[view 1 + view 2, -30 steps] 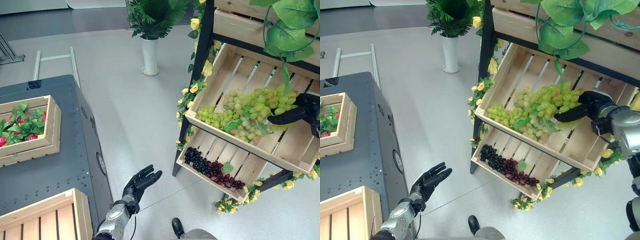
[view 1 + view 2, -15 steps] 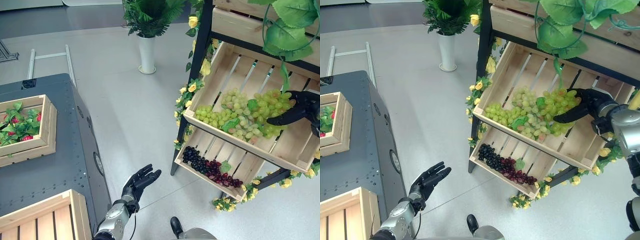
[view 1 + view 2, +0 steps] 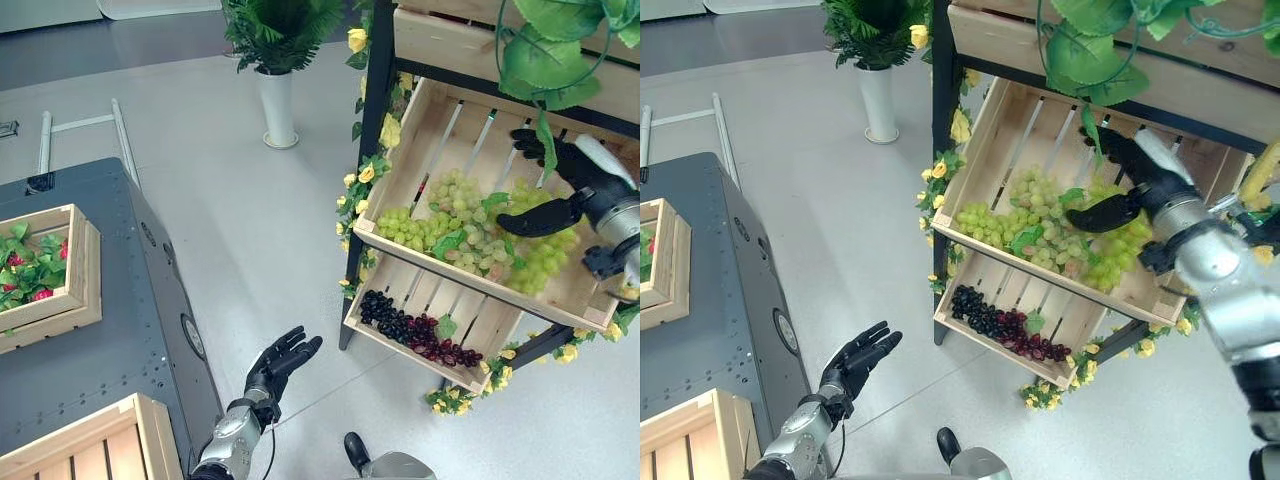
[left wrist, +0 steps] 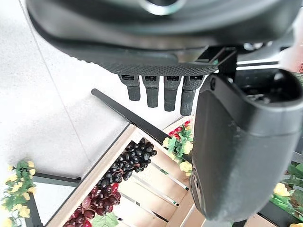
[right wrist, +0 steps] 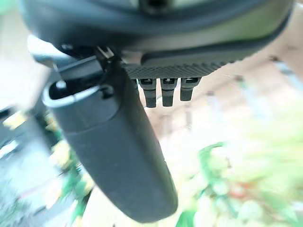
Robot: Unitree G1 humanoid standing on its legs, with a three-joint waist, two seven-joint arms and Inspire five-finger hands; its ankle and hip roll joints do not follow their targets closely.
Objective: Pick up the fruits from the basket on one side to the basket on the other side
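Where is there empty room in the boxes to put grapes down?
The wooden crate at the near end of the grey cabinet shows bare slats. The upper shelf crate is bare behind the green grapes; its front is crowded. The far crate is full of leaves and red fruit.

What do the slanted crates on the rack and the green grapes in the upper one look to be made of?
Crates: pale unfinished wood, judging by the visible slats and grain. Green grapes: probably plastic imitation, going by the uniform glossy berries and stiff leaves among them, though the look leaves it open.

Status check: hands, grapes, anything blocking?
Right hand open over green grapes, nothing held. Left hand open, idle, low. Big leaf hangs above crate.
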